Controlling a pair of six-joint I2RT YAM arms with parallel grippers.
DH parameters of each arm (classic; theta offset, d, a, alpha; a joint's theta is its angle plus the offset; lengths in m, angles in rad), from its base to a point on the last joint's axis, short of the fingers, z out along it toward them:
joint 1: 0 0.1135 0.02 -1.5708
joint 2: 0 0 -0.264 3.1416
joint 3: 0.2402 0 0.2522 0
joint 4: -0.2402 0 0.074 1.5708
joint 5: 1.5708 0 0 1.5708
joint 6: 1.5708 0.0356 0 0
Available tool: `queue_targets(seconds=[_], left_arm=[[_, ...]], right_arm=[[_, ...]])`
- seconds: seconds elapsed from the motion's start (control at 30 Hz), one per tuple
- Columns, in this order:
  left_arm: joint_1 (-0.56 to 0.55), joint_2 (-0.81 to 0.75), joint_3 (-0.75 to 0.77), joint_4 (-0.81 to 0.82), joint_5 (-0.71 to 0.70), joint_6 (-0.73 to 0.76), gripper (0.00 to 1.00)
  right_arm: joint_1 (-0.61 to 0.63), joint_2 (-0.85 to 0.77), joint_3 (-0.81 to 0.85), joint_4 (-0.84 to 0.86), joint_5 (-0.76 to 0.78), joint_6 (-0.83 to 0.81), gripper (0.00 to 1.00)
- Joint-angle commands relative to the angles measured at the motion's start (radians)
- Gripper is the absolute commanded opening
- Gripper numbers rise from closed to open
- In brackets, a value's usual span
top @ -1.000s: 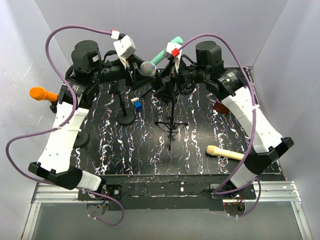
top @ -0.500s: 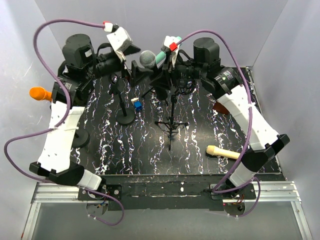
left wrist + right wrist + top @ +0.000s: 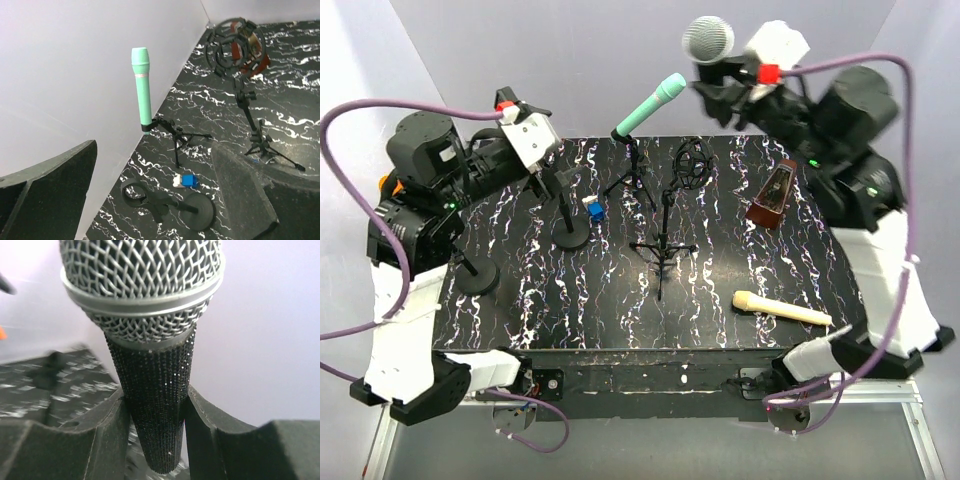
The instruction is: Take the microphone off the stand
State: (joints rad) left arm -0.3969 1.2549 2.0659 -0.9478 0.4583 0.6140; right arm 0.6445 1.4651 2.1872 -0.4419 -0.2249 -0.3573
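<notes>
At the back-left corner of the counter (image 3: 570,300), my left gripper (image 3: 555,172) hung wide open with nothing in it. To its right, the teal microphone (image 3: 650,105) stood on its small tripod (image 3: 638,175) by the back edge, and the ring-topped stand (image 3: 665,215) stood empty mid-counter. High over the back-right corner, my right gripper (image 3: 154,425) was clamped on the middle of the microphone's handle, mesh head up, clear of the stand. I judged that narrow, top-heavy hold the main risk: a jolt could slide the handle out and drop it onto the metronome (image 3: 770,195) below. The back wall (image 3: 570,60) and right wall (image 3: 930,150) crowded that arm, and its cable (image 3: 880,62) looped close. Open room lay along the front edge, left of the cream microphone (image 3: 780,308).
</notes>
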Motion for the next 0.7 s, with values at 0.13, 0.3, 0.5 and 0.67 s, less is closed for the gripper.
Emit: queue_targets(seconds=[0.13,0.3,0.5,0.67], left_arm=[[-0.025,0.002,-0.340,0.234,0.172,0.066,0.98],[-0.026,0.000,-0.515,0.397,0.220,-0.034,0.97],[-0.026,0.015,-0.488,0.373,0.214,-0.106,0.97],[-0.028,0.024,-0.466,0.354,0.192,-0.129,0.97]], right_arm=[[-0.371,-0.334,-0.491,-0.148,0.169,-0.170,0.01],[-0.572,-0.598,-1.050,-0.181,-0.085,-0.544,0.01],[-0.603,-0.617,-1.259,-0.377,-0.059,-0.859,0.01],[-0.614,-0.433,-1.232,-0.438,0.015,-0.862,0.01]])
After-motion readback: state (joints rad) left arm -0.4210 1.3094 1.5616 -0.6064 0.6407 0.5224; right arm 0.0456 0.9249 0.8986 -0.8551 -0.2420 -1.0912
